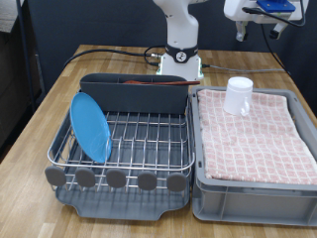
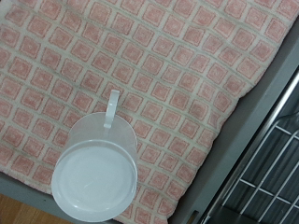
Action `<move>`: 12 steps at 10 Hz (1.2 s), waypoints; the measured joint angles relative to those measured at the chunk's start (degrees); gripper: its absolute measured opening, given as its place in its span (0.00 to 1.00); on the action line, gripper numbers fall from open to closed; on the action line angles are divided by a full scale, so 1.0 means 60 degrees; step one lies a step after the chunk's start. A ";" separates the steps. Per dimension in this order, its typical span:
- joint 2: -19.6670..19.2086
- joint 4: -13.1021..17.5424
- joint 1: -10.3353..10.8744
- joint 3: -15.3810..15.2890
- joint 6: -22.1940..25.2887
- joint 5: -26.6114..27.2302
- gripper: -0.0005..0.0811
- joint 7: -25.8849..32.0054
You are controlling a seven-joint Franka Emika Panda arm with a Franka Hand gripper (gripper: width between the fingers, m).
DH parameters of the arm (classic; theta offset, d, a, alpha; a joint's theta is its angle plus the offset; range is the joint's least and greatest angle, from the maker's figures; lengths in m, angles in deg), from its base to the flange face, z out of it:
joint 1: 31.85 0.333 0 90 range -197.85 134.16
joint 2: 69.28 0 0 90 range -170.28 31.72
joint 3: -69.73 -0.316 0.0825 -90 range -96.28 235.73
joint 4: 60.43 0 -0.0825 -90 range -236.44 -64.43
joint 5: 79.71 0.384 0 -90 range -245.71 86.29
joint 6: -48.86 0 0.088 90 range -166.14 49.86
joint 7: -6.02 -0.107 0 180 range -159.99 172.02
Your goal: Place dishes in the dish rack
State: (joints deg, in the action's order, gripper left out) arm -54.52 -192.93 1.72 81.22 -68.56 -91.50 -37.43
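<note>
Plate (image 1: 90,125) stands on edge in the dish rack (image 1: 149,149) wires, left of frame. Mug (image 1: 238,95) sits inverted on the checked cloth (image 1: 258,139), right. End effector (image 1: 260,12) raised upper right; fingers wide open.

The arm (image 1: 179,22) is glossy white, built of rounded segments, with a dark band around the joint just above its foot. Its base (image 1: 179,61) is a white block beneath a small light round mark on the dark band. Black cables (image 1: 109,52) trail from the base. The end effector (image 1: 260,12) is white with a blue patch and dark parts beneath.
</note>
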 joint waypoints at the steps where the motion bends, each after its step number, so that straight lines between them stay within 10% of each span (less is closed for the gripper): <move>1: -0.0022 0.0001 -0.0005 0.0024 0.0000 0.0002 0.99 -0.0025; 12: -0.1838 0.0049 -0.0002 0.0123 -0.0272 0.1279 0.99 -0.0653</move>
State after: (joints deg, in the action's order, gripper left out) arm -65.54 -192.63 1.71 81.95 -70.19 -83.83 -41.35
